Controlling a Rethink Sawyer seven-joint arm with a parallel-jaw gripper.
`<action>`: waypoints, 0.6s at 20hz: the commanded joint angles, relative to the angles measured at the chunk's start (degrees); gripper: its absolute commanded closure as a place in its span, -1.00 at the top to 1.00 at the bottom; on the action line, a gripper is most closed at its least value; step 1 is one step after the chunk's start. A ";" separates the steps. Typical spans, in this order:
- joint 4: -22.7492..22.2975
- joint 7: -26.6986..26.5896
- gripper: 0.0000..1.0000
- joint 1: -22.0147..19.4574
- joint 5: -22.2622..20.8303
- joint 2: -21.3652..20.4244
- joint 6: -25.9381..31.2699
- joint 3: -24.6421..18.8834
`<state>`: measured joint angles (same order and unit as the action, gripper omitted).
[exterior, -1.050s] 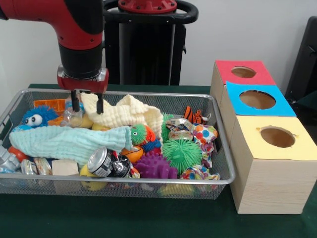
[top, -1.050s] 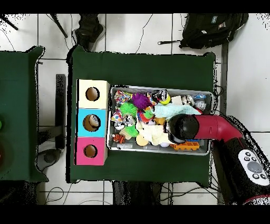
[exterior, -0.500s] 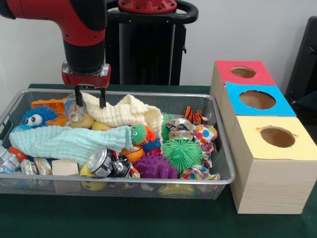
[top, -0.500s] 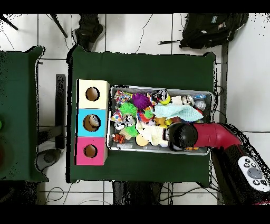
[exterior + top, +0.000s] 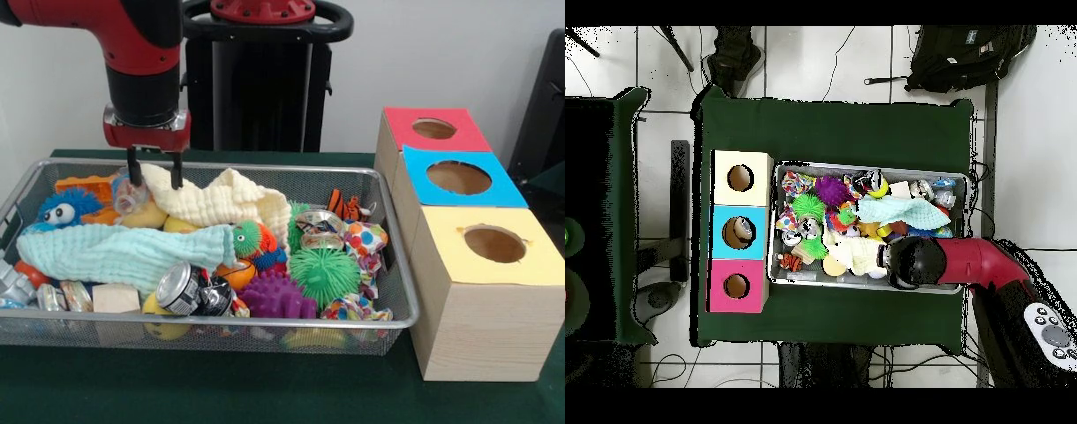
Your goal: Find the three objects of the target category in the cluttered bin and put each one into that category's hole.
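The gripper hung part-open and empty over the cream cloth, likely positioned to search the bin.

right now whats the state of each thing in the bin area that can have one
gripper: open, fingers straddling the cream cloth's edge, holding nothing
cream cloth: crumpled, draped over other items
mint cloth: stretched out lying flat
can: tipped on its side
wire bin: full, cluttered
red box: hole unblocked
blue box: hole unblocked
yellow box: hole unblocked
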<state>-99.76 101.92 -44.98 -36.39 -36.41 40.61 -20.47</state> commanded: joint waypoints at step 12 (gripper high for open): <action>-1.27 -13.25 1.00 -4.69 -3.11 -0.32 2.39 -5.04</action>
<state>-99.77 101.92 -49.13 -36.45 -37.36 40.63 -21.21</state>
